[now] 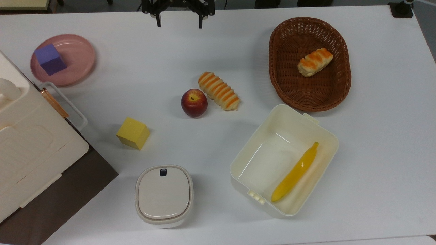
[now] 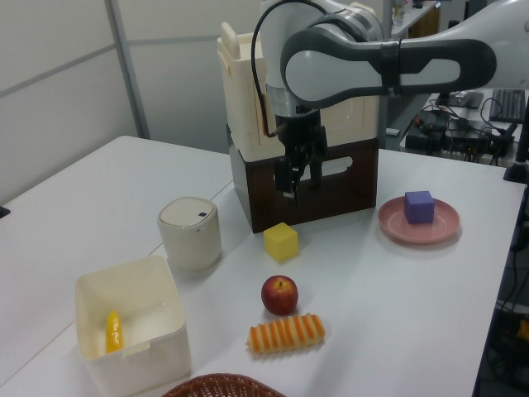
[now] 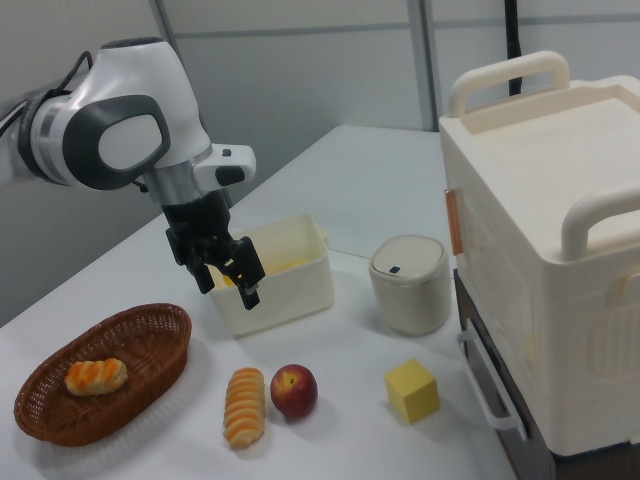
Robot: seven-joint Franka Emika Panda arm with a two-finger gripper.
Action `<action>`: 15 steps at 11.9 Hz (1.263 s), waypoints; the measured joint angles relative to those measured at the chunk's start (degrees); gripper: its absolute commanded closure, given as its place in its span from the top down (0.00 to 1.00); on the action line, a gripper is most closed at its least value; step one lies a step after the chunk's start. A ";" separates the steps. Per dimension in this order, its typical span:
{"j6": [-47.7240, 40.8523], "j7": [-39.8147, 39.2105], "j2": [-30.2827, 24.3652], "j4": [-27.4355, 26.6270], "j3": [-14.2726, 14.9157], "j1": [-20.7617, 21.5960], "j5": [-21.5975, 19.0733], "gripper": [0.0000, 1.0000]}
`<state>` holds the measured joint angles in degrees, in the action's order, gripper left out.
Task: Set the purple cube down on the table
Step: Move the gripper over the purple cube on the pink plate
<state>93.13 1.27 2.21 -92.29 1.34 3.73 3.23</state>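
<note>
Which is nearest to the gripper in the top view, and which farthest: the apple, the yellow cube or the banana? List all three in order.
Measured from the gripper at the top edge of the top view:
1. The apple, near the middle of the table.
2. The yellow cube, lower left.
3. The banana, in the white box at lower right.

It was a robotics lab. A Panda arm (image 2: 372, 58) stood over a white tabletop (image 1: 374, 170) of toy food. Desks with cables and a keyboard (image 2: 506, 103) sat behind.

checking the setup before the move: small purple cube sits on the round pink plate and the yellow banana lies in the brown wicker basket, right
Not quite. The yellow banana lies in the open white plastic box, as the top view shows; the brown wicker basket holds a bread roll. The small purple cube is on the round pink plate.
</note>
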 measured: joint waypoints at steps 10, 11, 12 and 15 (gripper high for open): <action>0.05 -7.68 0.07 -0.01 0.33 -7.48 0.02 1.00; 0.07 -11.26 0.08 -0.01 0.39 -10.10 0.02 1.00; 0.08 -14.97 0.10 -0.02 0.46 -13.12 0.02 1.00; 3.26 -24.47 0.83 -0.71 0.67 -22.28 0.01 1.00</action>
<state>96.39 -23.20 3.04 -93.00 2.01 -18.56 3.25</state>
